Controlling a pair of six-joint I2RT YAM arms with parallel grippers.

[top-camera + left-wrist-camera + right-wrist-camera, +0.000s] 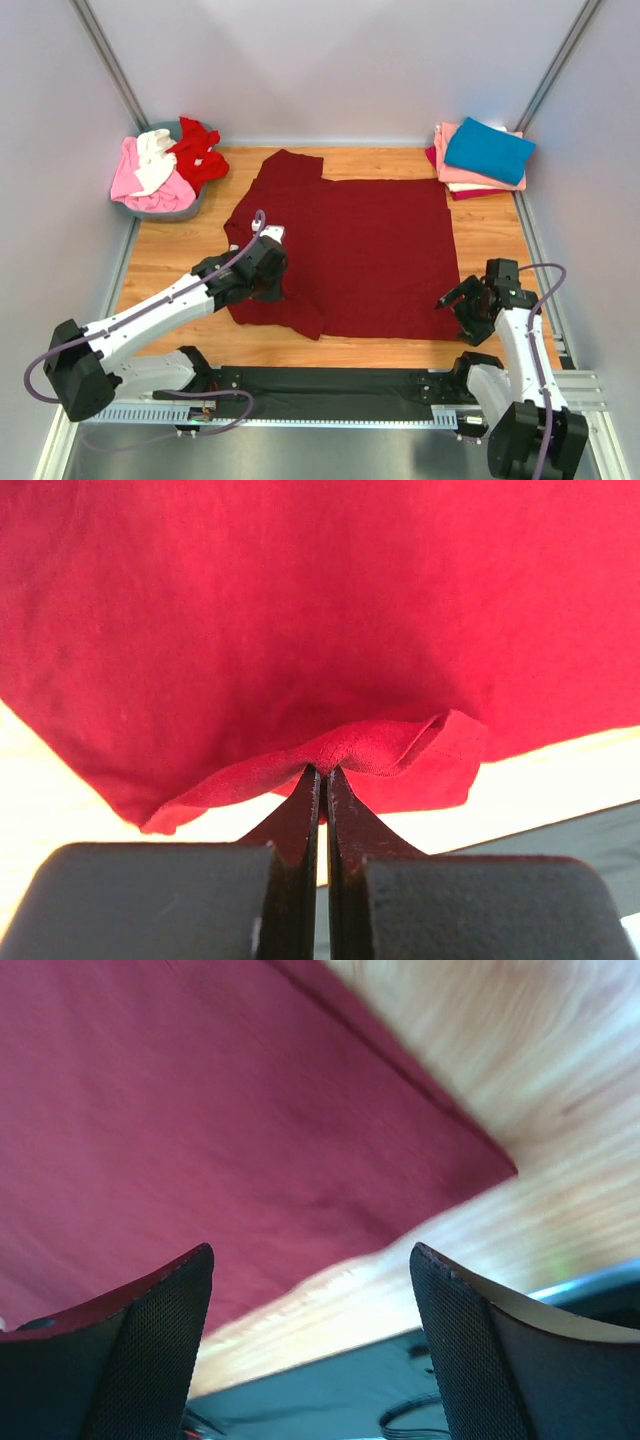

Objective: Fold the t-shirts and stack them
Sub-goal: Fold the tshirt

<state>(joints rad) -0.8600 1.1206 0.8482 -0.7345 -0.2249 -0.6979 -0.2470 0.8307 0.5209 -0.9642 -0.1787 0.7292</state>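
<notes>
Left gripper [323, 772] is clamped tight on a pinch of the maroon t-shirt [370, 250] at its near-left edge, hem bunched at the tips. Right gripper [312, 1250] has its jaws wide with nothing between them, hovering just above the shirt's near-right corner. Shirt lies spread flat mid-table.

My take: drop the right onto that corner and bite past the hem. Then lift both sides level and carry them together, cloth taut. The left's pinch looks small and may slip if yanked.

Table [170, 250] is smooth pale wood, so cloth should slide. Basket [188, 212] of loose shirts [165, 165] back left. Folded stack [480, 165] back right, teal on top. Plain white walls, black rail [330, 385] at the near edge.
</notes>
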